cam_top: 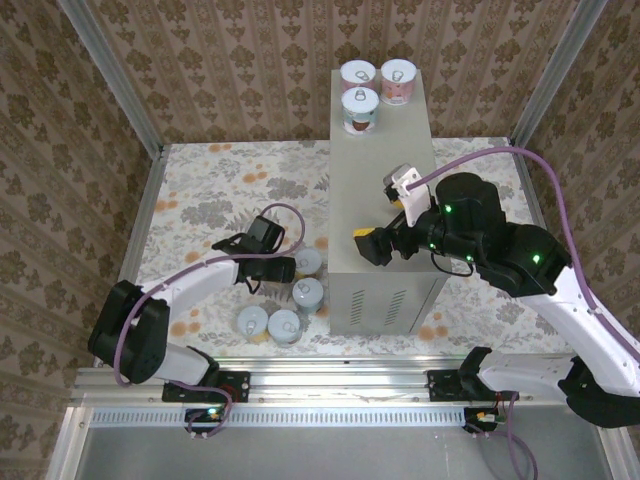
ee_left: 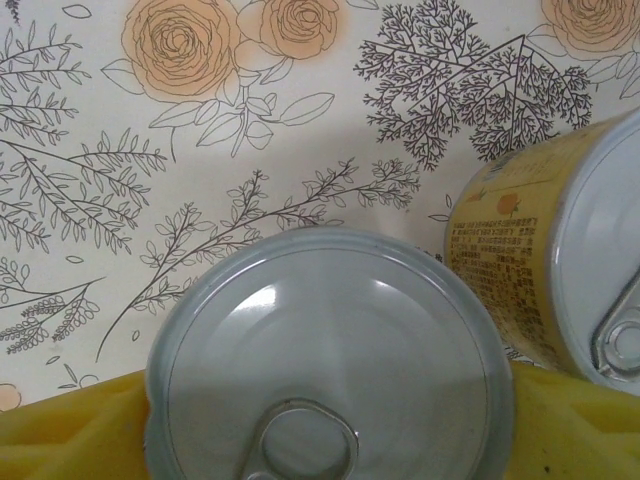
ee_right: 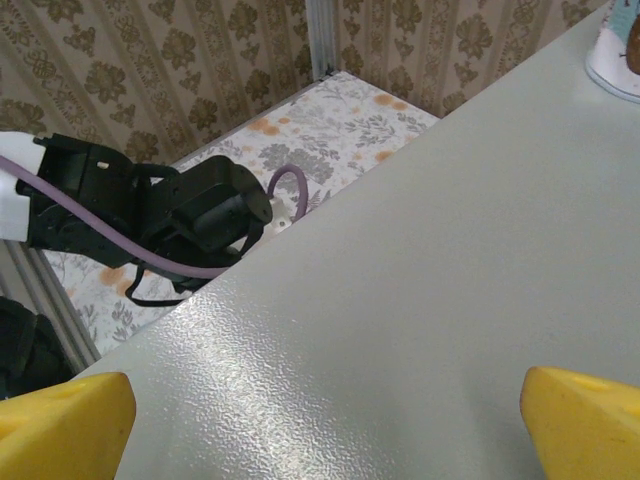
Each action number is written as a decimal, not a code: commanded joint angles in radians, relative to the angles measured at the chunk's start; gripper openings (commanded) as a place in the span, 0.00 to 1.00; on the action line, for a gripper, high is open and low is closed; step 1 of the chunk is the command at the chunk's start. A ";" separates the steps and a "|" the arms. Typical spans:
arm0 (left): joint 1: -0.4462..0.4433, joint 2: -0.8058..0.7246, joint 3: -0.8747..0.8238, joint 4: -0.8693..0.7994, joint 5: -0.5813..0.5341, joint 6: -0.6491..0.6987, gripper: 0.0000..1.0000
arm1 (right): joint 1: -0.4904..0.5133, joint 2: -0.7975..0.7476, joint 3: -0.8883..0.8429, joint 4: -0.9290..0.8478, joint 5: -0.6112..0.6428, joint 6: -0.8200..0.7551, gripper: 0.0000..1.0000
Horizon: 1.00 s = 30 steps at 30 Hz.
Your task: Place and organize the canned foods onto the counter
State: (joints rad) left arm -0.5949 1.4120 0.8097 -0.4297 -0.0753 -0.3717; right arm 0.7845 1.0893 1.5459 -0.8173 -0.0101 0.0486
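- Worktop (cam_top: 385, 200): a grey box on the floral floor (cam_top: 210, 190), with three tins (cam_top: 360, 110) grouped at its far end.
- Right arm (cam_top: 520, 260): comes in from the right, bent, with its wrist over the worktop's near half.
- Left arm (cam_top: 190, 285): stretched low over the floor, its wrist near the worktop's left wall.
- Right pincer (ee_right: 320, 430): spread wide above bare worktop, holding nothing.
- Left pincer (ee_left: 320, 430): yellow pads (ee_left: 70, 430) lie against both sides of an upright tin (ee_left: 330, 350); I cannot tell if they clamp it.
- Floor tins (cam_top: 285, 326): four stand by the worktop's near left corner.
- Yellow tin (ee_left: 530, 250): just beside the flanked tin.
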 commanded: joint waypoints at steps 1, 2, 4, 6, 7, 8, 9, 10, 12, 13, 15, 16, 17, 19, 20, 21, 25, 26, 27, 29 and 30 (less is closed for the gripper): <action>0.005 -0.013 0.023 -0.029 -0.010 0.016 0.77 | 0.007 0.021 0.058 -0.034 -0.061 -0.030 1.00; 0.006 -0.017 0.023 -0.033 -0.012 0.016 0.77 | 0.008 0.028 0.070 -0.043 -0.070 -0.034 1.00; 0.009 -0.029 0.025 -0.048 -0.010 0.016 0.75 | 0.011 0.045 0.095 -0.058 -0.081 -0.041 1.00; 0.014 -0.047 0.031 -0.068 -0.014 0.016 0.74 | 0.018 0.062 0.117 -0.072 -0.093 -0.049 1.00; 0.015 -0.059 0.038 -0.081 -0.015 0.017 0.73 | 0.021 0.073 0.130 -0.081 -0.101 -0.054 1.00; 0.017 -0.071 0.042 -0.091 -0.015 0.019 0.72 | 0.027 0.083 0.141 -0.092 -0.107 -0.060 1.00; 0.020 -0.086 0.046 -0.104 -0.016 0.022 0.72 | 0.034 0.098 0.157 -0.102 -0.113 -0.066 1.00; 0.023 -0.102 0.055 -0.120 -0.016 0.025 0.72 | 0.041 0.112 0.171 -0.112 -0.122 -0.072 1.00; 0.030 -0.135 0.074 -0.151 -0.015 0.035 0.70 | 0.055 0.142 0.203 -0.132 -0.138 -0.082 1.00; 0.035 -0.154 0.086 -0.169 -0.011 0.044 0.70 | 0.064 0.156 0.219 -0.139 -0.140 -0.086 1.00; 0.045 -0.191 0.109 -0.199 0.003 0.064 0.68 | 0.082 0.188 0.246 -0.155 -0.145 -0.092 1.00; 0.051 -0.212 0.122 -0.212 0.021 0.077 0.67 | 0.090 0.204 0.260 -0.160 -0.146 -0.095 1.00; 0.055 -0.232 0.130 -0.217 0.044 0.093 0.67 | 0.097 0.217 0.271 -0.166 -0.146 -0.098 1.00; 0.073 -0.268 0.158 -0.243 0.109 0.124 0.66 | 0.116 0.245 0.292 -0.180 -0.145 -0.106 1.00; 0.081 -0.281 0.174 -0.256 0.135 0.138 0.66 | 0.121 0.257 0.303 -0.185 -0.144 -0.108 1.00; 0.091 -0.294 0.193 -0.273 0.173 0.156 0.65 | 0.129 0.266 0.312 -0.190 -0.139 -0.111 1.00; 0.111 -0.341 0.270 -0.338 0.294 0.234 0.62 | 0.147 0.286 0.318 -0.183 -0.131 -0.115 1.00; 0.114 -0.352 0.288 -0.352 0.318 0.247 0.61 | 0.152 0.287 0.312 -0.175 -0.131 -0.113 1.00; 0.120 -0.363 0.308 -0.367 0.343 0.259 0.60 | 0.154 0.285 0.305 -0.163 -0.133 -0.112 1.00; 0.125 -0.383 0.342 -0.383 0.402 0.281 0.60 | 0.160 0.285 0.292 -0.148 -0.133 -0.112 1.00; 0.126 -0.394 0.362 -0.389 0.429 0.289 0.60 | 0.162 0.285 0.287 -0.143 -0.133 -0.112 1.00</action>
State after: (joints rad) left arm -0.4774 1.0630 1.1004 -0.7914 0.2207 -0.1555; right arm 0.9371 1.3746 1.8328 -0.9695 -0.1329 -0.0498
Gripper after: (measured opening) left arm 0.715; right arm 0.999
